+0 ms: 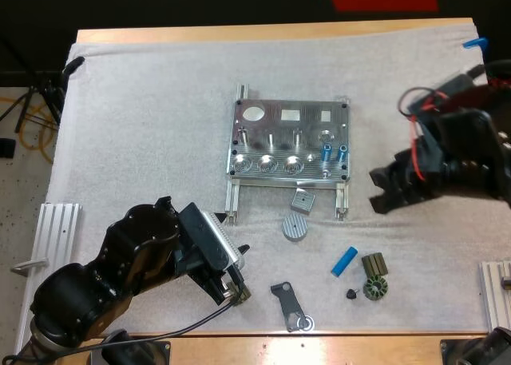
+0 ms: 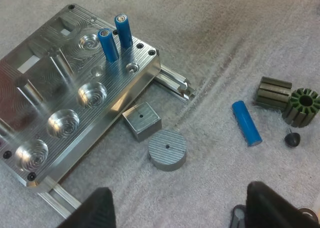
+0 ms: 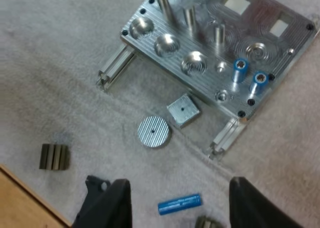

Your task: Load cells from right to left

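Note:
The metal fixture point(image 1: 289, 141) lies mid-mat with two blue cylinders point(image 1: 334, 152) standing in its right-hand holes; they also appear upright in the wrist views point(image 2: 115, 37) point(image 3: 248, 76). A third blue cylinder point(image 1: 345, 260) lies loose on the mat in front of the fixture point(image 2: 246, 122) point(image 3: 179, 204). My right gripper point(image 1: 375, 189) hovers open right of the fixture, its fingers point(image 3: 116, 203) standing apart above bare mat. My left gripper point(image 1: 239, 271) is open near the front edge, empty, with the fixture point(image 2: 65, 98) ahead of its fingers point(image 2: 100, 208).
A small square block point(image 1: 303, 200) and a ribbed disc point(image 1: 295, 228) lie just before the fixture. A dark ribbed block point(image 1: 374, 263), a green rotor point(image 1: 374, 288), a black cone point(image 1: 351, 293) and a black bracket point(image 1: 287, 305) sit near the front. Aluminium rails point(image 1: 60, 229) point(image 1: 497, 293) flank the mat.

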